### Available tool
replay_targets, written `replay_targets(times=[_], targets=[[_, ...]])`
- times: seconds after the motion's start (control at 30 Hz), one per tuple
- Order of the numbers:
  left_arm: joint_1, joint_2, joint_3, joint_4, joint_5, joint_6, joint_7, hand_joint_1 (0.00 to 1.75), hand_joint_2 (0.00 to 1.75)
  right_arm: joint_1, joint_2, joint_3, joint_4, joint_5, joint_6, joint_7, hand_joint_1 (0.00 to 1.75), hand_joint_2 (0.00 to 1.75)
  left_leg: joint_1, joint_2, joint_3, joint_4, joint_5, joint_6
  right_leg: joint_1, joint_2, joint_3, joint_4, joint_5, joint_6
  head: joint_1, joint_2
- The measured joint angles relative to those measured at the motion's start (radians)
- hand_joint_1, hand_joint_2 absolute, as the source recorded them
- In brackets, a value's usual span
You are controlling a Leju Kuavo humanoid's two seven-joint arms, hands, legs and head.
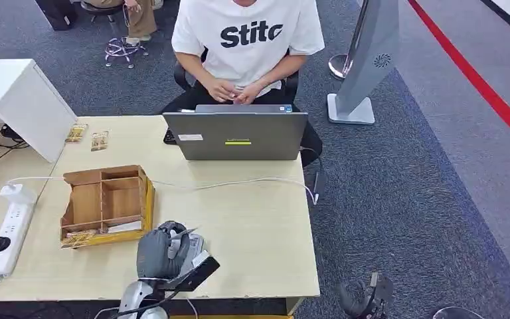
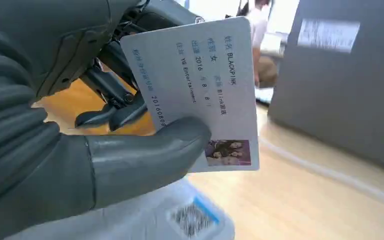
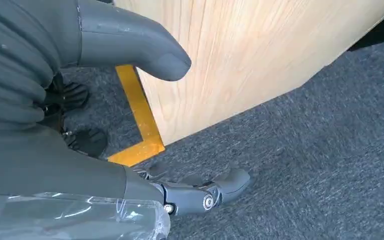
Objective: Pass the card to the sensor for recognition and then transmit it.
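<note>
card [image 2: 200, 90] pinched in left hand [image 1: 163, 251] over wooden table [image 1: 259, 226].

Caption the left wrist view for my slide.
Left hand pinching a white printed ID card above the pale wooden table.

We list: card [image 2: 215, 80], smooth glossy plastic, pale with printed text and a small photo. Left hand [image 2: 80, 125], matt grey plastic shell, ribbed cover, darker fingers. Right hand [image 3: 55, 100], the same matt grey finish. Tabletop [image 1: 252, 226], light wood-grain laminate, smooth. Organiser box [image 1: 106, 203], bare brown wood, matt. Laptop [image 1: 236, 135], grey lid with a dull metallic sheen. Floor [image 1: 405, 199], rough blue-grey carpet. Power strip [image 1: 8, 232], white plastic.
</note>
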Motion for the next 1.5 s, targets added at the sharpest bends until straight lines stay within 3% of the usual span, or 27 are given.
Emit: replay_targets(times=[0.1, 0.23, 0.53, 0.73, 1.03, 1.07, 1.1, 1.13, 1.37, 1.5], targets=[[-0.003, 0.012, 0.0, -0.049, -0.016, 0.037, 0.003, 1.75, 1.75, -0.003, 0.0, 0.003, 0.0, 0.015, -0.008, 0.012, 0.0, 1.75, 0.0, 0.0, 0.0, 0.0, 0.0, 0.0, 0.0, 0.0, 0.0, 0.0, 0.0, 0.0, 0.0, 0.0], [-0.036, 0.041, 0.01, -0.117, -0.044, 0.03, 0.041, 1.75, 1.75, -0.012, 0.004, 0.016, 0.001, 0.029, -0.017, 0.023, 0.0, 1.75, 0.0, 0.0, 0.0, 0.0, 0.001, 0.0, 0.0, 0.0, 0.0, 0.0, 0.0, 0.0, 0.0, 0.0], [-0.171, 0.103, 0.078, -0.134, -0.059, -0.044, 0.1, 1.75, 1.75, -0.027, 0.015, 0.045, 0.003, 0.058, -0.017, 0.041, 0.0, 1.75, 0.0, -0.001, 0.0, 0.0, 0.003, -0.001, 0.0, -0.001, 0.0, 0.001, 0.001, 0.0, 0.0, 0.0], [-0.305, 0.138, 0.13, -0.083, -0.01, -0.148, 0.114, 1.75, 1.75, -0.037, 0.018, 0.059, 0.003, 0.077, -0.012, 0.048, 0.0, 1.75, 0.0, -0.002, -0.001, 0.0, 0.003, 0.0, 0.0, -0.001, 0.0, 0.002, 0.001, 0.0, 0.0, 0.0], [-0.469, 0.16, 0.162, 0.045, -0.06, -0.171, 0.161, 1.75, 1.75, -0.05, 0.03, 0.077, 0.005, 0.093, -0.008, 0.059, 0.0, 1.75, 0.0, -0.002, -0.001, 0.0, 0.004, -0.001, 0.0, -0.002, 0.0, 0.002, 0.002, 0.001, 0.0, 0.0], [-0.478, 0.16, 0.162, 0.055, -0.061, -0.171, 0.161, 0.54, 1.75, -0.051, 0.031, 0.077, 0.005, 0.094, -0.008, 0.059, 0.0, 1.75, 0.0, -0.002, -0.001, 0.0, 0.004, -0.001, 0.0, -0.002, 0.0, 0.002, 0.002, 0.001, 0.0, 0.0], [-0.486, 0.16, 0.162, 0.062, -0.06, -0.172, 0.161, 0.07, 1.75, -0.051, 0.032, 0.077, 0.005, 0.094, -0.007, 0.059, 0.0, 1.75, 0.0, -0.002, -0.001, 0.0, 0.004, -0.001, 0.0, -0.002, 0.0, 0.002, 0.002, 0.001, -0.001, 0.0], [-0.491, 0.16, 0.163, 0.069, -0.058, -0.172, 0.156, 0.0, 1.75, -0.051, 0.032, 0.077, 0.005, 0.093, -0.006, 0.059, 0.0, 1.75, 0.0, -0.002, -0.001, 0.0, 0.004, -0.002, 0.0, -0.002, 0.0, 0.002, 0.002, 0.001, 0.0, 0.0], [-0.477, 0.16, 0.164, 0.077, -0.015, -0.169, 0.106, 0.0, 1.75, -0.052, 0.032, 0.077, 0.008, 0.086, -0.001, 0.055, 0.0, 1.75, 0.0, -0.002, -0.001, 0.0, 0.004, -0.002, 0.0, -0.002, 0.0, 0.002, 0.002, 0.001, 0.0, 0.0], [-0.414, 0.16, 0.164, 0.019, 0.026, -0.174, 0.076, 0.0, 1.75, -0.051, 0.032, 0.076, 0.009, 0.077, -0.001, 0.046, 0.0, 1.75, 0.0, -0.002, -0.001, 0.0, 0.004, -0.002, 0.0, -0.002, -0.001, 0.002, 0.002, 0.001, 0.0, 0.0]])
